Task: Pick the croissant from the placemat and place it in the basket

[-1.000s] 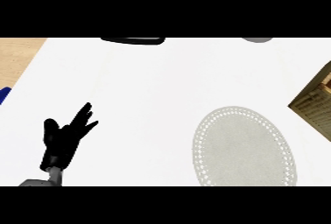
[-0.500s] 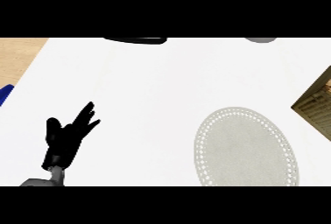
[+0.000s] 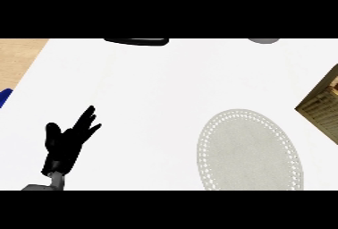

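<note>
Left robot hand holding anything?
No, the left robot hand is open at the view's lower left, fingers straight, nothing in it.

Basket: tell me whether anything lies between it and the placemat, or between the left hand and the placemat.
Nothing visible does. Only bare counter separates the placemat from the basket at the right edge, and the open left hand from the placemat. No croissant shows on the placemat.

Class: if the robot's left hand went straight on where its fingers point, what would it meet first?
The left hand points away and slightly right over white counter; first in line is probably the black flat object at the far edge, though depth is unclear.
</note>
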You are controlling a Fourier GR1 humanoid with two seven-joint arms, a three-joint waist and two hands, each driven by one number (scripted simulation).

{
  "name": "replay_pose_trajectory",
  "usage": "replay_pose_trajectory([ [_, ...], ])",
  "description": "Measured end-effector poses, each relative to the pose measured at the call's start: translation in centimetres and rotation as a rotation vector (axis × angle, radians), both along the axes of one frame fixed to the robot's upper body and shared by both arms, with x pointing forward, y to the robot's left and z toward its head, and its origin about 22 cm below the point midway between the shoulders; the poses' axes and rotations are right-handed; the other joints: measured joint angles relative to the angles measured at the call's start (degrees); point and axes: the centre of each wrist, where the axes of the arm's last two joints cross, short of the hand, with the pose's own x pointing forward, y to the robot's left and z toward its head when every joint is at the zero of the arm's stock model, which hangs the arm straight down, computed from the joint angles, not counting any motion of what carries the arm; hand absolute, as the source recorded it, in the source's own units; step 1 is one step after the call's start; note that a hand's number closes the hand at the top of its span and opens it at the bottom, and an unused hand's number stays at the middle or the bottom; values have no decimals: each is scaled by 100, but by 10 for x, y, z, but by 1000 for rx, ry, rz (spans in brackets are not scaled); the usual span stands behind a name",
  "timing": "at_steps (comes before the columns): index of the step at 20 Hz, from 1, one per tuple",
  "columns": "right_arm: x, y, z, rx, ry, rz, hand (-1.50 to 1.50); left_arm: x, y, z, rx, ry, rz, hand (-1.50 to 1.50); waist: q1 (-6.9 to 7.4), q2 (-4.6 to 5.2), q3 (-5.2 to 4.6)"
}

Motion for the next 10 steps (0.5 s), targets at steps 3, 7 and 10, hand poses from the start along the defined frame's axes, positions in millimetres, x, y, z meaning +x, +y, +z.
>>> replay_pose_trajectory([
  [3,5,-5,0,57,2,-21,-150,-1,1,0,-2,1,6,0,-13,-7,-4],
  [7,-3,-22,9,123,8,-74,-150,-2,2,1,2,2,14,0,-49,-1,1],
  [10,-9,-32,10,150,12,-124,-150,-2,4,1,1,-2,16,0,-51,18,6],
])
